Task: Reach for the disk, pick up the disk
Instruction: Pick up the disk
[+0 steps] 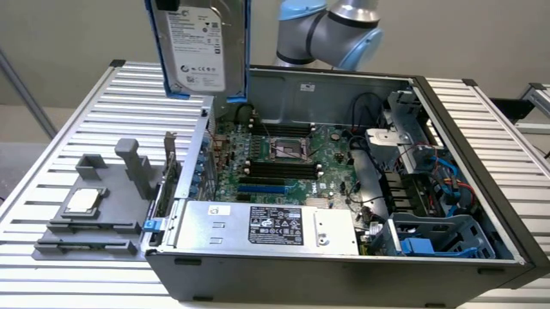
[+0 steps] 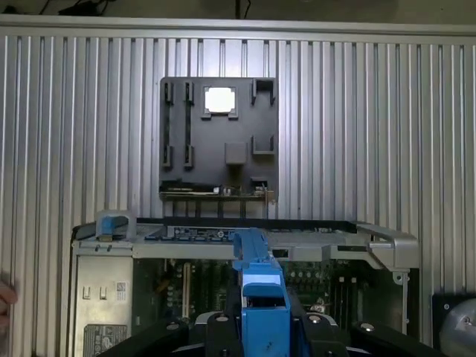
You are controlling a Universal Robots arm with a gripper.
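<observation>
Closest in, seen from the wrist: blue-framed edge of the disk [image 2: 256, 260], clamped between the black fingers [image 2: 219, 331] of the gripper [image 2: 262, 335], so clenched on it. From the exterior view, same disk [image 1: 196, 48] upright in the air, label outward, touching nothing below, above the case wall on that view's left. Judged as reach done and pick-up in hand, with the drive free of the open computer case [image 1: 344, 270]. Any further move judged to call for a firm hold and clearance from that wall. Counted: one disk, one arm [image 1: 331, 32], one case, one silver power supply [image 1: 266, 225], one grey fixture [image 1: 86, 244] on the slatted table [image 1: 51, 167], one square chip [image 1: 84, 201] seated in it.
</observation>
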